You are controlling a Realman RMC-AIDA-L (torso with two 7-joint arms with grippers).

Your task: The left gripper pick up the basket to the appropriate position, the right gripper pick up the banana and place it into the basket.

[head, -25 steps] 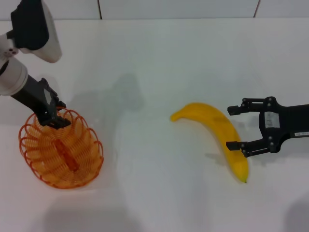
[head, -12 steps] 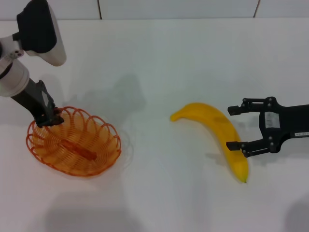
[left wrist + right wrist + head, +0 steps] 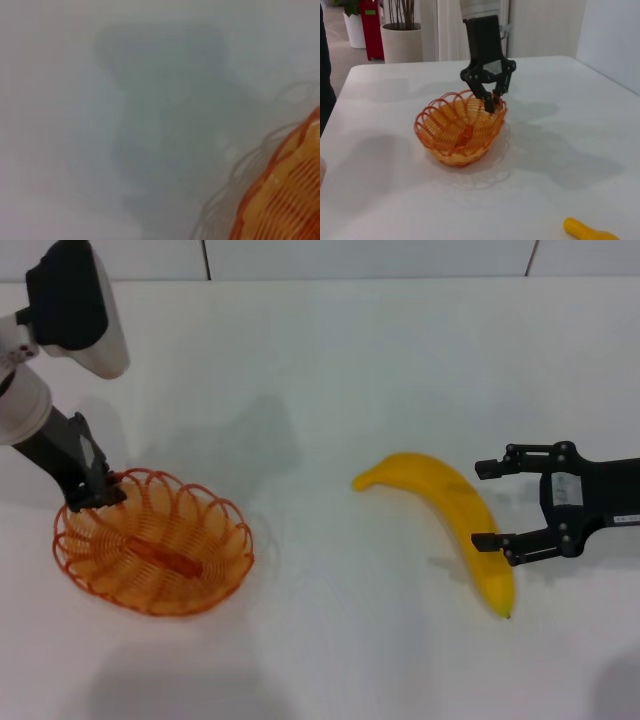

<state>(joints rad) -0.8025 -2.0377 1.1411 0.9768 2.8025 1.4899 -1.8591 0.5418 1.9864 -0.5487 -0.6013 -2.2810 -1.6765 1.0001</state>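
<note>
The orange wire basket (image 3: 152, 543) sits level on the white table at the left. My left gripper (image 3: 98, 494) is shut on its far-left rim; the right wrist view shows its fingers pinching the basket (image 3: 460, 131) rim, left gripper (image 3: 492, 102). A part of the rim also shows in the left wrist view (image 3: 287, 197). The yellow banana (image 3: 440, 502) lies on the table at the right. My right gripper (image 3: 482, 504) is open, well above the table, over the banana. The banana's end shows in the right wrist view (image 3: 587, 231).
The white table (image 3: 320, 360) stretches between basket and banana with nothing on it. A wall runs along its far edge. Beyond the table, the right wrist view shows a plant pot (image 3: 402, 42) and a red thing (image 3: 370, 27).
The basket turned on the table and shifted a little right with my left gripper. The right gripper and banana have not moved.
</note>
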